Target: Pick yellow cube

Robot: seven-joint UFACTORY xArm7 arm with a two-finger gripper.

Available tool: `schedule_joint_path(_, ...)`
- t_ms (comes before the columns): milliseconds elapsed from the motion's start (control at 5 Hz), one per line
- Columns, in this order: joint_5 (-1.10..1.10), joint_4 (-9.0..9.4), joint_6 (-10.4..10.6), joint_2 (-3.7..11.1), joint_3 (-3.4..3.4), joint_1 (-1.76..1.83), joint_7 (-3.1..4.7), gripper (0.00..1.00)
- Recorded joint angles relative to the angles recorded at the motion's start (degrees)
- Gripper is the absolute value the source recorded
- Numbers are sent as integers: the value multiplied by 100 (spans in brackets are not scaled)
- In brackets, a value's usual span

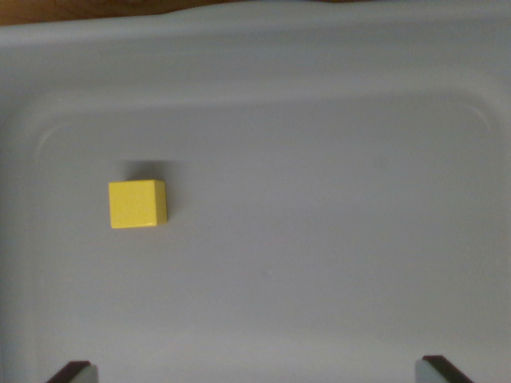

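Observation:
A small yellow cube (pixel 137 204) rests on the floor of a pale grey tray (pixel 319 239), toward the wrist view's left. Only the two dark fingertips (pixel 72 372) of my gripper (pixel 257 372) show, at the bottom corners of the picture. They stand far apart with nothing between them, so the gripper is open. The cube lies above the left fingertip in the picture, well away from both tips and outside the gap's centre.
The tray's raised rim (pixel 255 48) curves along the top and left sides. A strip of brown wooden surface (pixel 80 9) shows beyond the rim at the top left.

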State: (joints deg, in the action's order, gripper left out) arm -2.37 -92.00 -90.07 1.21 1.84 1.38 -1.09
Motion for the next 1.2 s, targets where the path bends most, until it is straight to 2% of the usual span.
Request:
schedule_joint_path(600,1,5,11,8,-1,2,-2,0)
schedule_joint_path(1000,6,26,63,44,-8,14,-14,0)
schedule_joint_path(1200,15,62,149,104,-19,33,-33,0)
